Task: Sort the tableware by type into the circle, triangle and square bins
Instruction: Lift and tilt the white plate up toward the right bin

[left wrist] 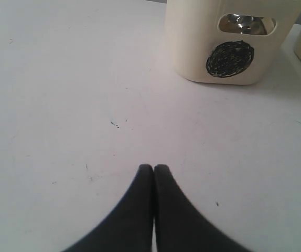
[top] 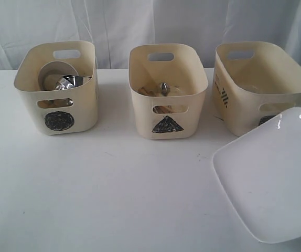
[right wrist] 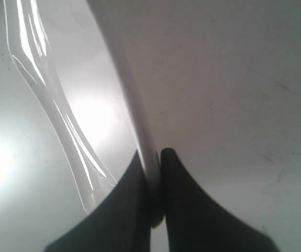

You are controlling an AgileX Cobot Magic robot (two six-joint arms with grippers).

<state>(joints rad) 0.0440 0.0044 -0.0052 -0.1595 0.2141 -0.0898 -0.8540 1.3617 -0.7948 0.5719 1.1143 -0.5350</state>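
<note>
Right gripper (right wrist: 153, 157) jaws clenched on the rim of the white plate (top: 268, 176), seemingly raised just before the square bin (top: 239, 107). Left gripper (left wrist: 153, 169) pinched shut, empty, over the table (top: 114, 199). Tip the plate edgewise to clear the bin's rim.

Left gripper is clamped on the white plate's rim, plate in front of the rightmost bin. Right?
Wrong arm. The right gripper is clamped on the white plate at its rim; the right wrist view shows its fingers closed on the edge. The left gripper is shut on nothing above the table. The plate is in front of the rightmost bin, as you said.
</note>
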